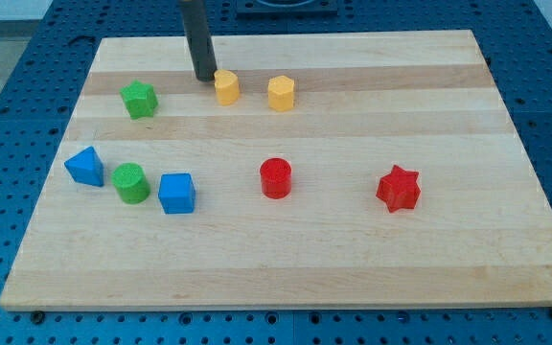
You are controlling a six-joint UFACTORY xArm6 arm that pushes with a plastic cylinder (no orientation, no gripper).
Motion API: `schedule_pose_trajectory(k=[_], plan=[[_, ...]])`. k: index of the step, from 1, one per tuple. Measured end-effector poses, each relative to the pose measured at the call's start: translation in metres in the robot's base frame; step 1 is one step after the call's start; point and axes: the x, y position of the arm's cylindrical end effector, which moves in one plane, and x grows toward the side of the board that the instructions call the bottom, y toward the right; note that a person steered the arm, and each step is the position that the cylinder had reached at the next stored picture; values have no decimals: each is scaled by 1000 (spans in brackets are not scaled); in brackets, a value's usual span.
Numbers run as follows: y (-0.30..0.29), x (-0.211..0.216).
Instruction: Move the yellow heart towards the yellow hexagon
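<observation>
I am resting my tip [204,77], a bare rod holding nothing, just beside the yellow heart's [226,87] left face near the board's [372,259] top edge, judging this small, stiff, seemingly light block is needing a centred push rightward toward the nearby yellow hexagon [281,93].
</observation>
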Motion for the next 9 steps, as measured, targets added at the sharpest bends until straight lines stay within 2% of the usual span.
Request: schedule_pose_trajectory(k=[6,9], plan=[[32,11],[-15,18]])
